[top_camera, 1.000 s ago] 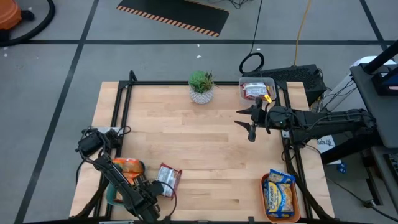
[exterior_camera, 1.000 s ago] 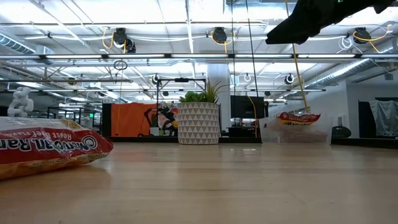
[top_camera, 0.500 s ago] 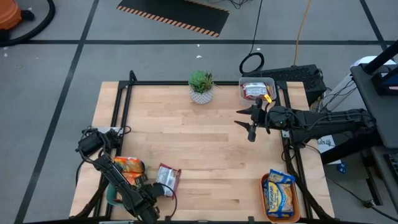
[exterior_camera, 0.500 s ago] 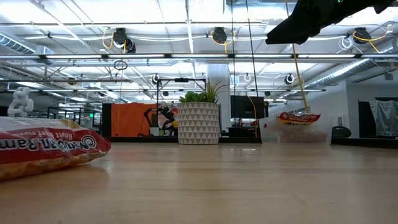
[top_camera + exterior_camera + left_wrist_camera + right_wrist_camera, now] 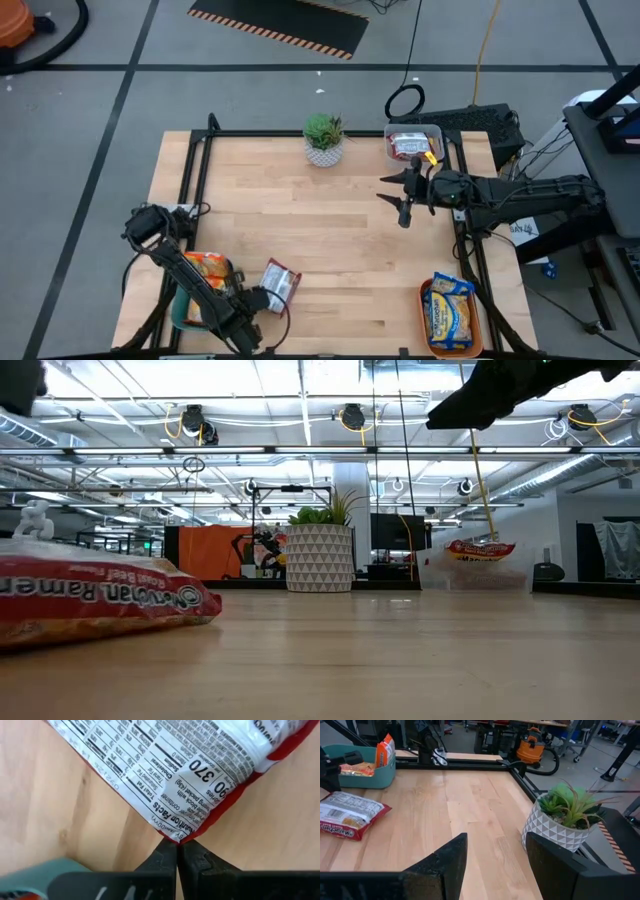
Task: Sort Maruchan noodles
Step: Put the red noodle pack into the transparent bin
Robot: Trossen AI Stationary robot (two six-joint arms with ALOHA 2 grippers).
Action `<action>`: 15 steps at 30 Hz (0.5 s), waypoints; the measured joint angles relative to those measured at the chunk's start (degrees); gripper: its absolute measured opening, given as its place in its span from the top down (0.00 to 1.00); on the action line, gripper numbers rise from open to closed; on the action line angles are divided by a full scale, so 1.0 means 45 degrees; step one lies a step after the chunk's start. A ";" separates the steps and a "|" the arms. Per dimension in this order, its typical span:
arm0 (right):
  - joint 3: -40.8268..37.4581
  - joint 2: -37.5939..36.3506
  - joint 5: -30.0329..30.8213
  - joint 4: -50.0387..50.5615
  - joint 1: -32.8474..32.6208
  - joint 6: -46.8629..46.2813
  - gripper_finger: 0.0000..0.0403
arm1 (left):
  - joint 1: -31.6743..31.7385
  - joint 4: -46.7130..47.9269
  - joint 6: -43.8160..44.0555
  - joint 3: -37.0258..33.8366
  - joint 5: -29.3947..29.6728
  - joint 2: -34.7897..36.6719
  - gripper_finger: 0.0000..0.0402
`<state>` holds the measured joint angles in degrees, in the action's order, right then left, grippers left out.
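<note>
A dark red Maruchan packet (image 5: 280, 283) with a white label lies near the table's front-left, beside a teal tray (image 5: 180, 310) that holds orange packets (image 5: 207, 267). My left gripper (image 5: 257, 299) is at the packet's tray-side corner, shut on it. The packet also shows at the left of the low view (image 5: 95, 600). My right gripper (image 5: 403, 197) hovers open above the table's far right, near a clear tub (image 5: 413, 143) with a red packet in it. An orange tray (image 5: 428, 322) at the front right holds a yellow-and-blue packet (image 5: 450, 313). My left gripper (image 5: 179, 851) pinches one corner (image 5: 178, 835) of the red packet between its two shut fingertips, at the red seam below the white nutrition label. The fingers come nearly straight down from the teal tray's side. The packet lies flat on the wood beyond the fingers.
A potted plant (image 5: 323, 138) in a white patterned pot stands at the middle of the far edge. A black frame (image 5: 195, 170) runs along the table's left, far and right sides. Bare wood (image 5: 330, 250) lies between the two arms.
My left gripper has moved a little toward the table's right, and has now shut on the packet's corner. The red packet has slid along the table to the right, away from the teal tray, and has turned slightly. My right arm has kept still.
</note>
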<state>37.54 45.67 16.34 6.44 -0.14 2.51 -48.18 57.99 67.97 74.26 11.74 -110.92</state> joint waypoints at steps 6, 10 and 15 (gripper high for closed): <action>-0.0005 0.0000 0.0005 -0.0398 0.0000 0.0697 0.51 | 0.0634 0.0307 -0.1309 0.0005 0.0265 0.0373 0.99; -0.0005 -0.0004 0.0005 -0.0421 0.0000 0.0943 0.51 | 0.1089 0.0610 -0.2122 0.0010 0.0567 0.0762 1.00; -0.0010 -0.0005 0.0005 -0.0401 0.0000 0.1015 0.51 | 0.1612 0.0522 -0.3138 0.0024 0.1485 0.1394 1.00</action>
<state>37.50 45.65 16.36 4.63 -0.14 7.08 -40.92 60.34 53.84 74.37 18.42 -104.65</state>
